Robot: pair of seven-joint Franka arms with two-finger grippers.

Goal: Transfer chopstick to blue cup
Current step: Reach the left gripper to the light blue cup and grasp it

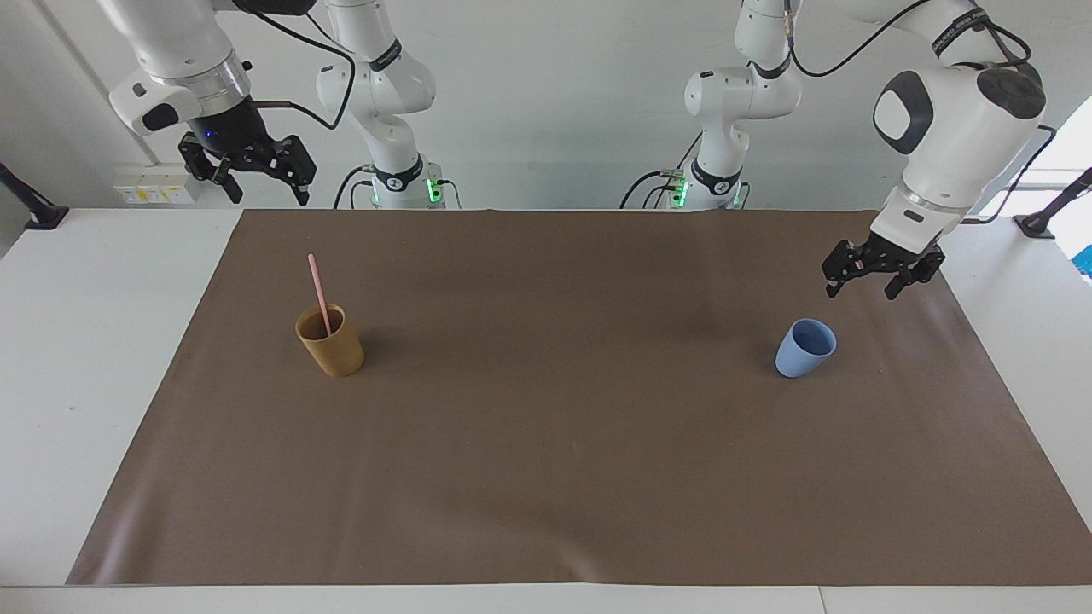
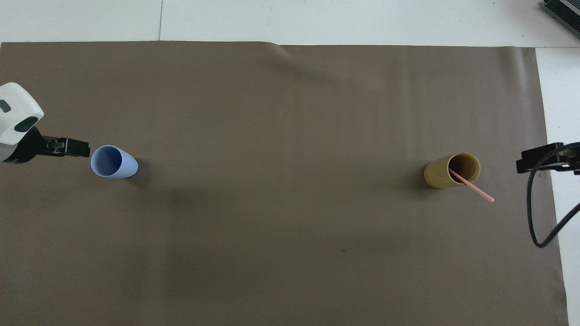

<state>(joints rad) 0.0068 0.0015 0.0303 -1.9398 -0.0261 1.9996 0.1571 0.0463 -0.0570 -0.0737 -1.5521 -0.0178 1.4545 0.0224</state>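
The chopstick (image 1: 319, 292) stood in the tan cup (image 1: 331, 343) and leaned on its rim. Its top end stuck out well above the cup. In the overhead view the stick (image 2: 471, 186) pointed out of the cup (image 2: 452, 170) toward 4 o'clock. The tan cup stood upright on the brown mat (image 1: 546, 477), toward the right arm's end of the table.

The blue cup (image 1: 805, 347) stood upright on the mat too, well apart from the tan cup, toward the left arm's end.

The left gripper (image 1: 862, 289) hung in the air with its fingers spread and held nothing. In the facing view it was at about 1 o'clock from the blue cup, near it but not touching.

The right gripper (image 1: 266, 198) waited up high over the right arm's end of the mat. It was at about 11 o'clock from the tan cup. Its fingers were spread and empty.
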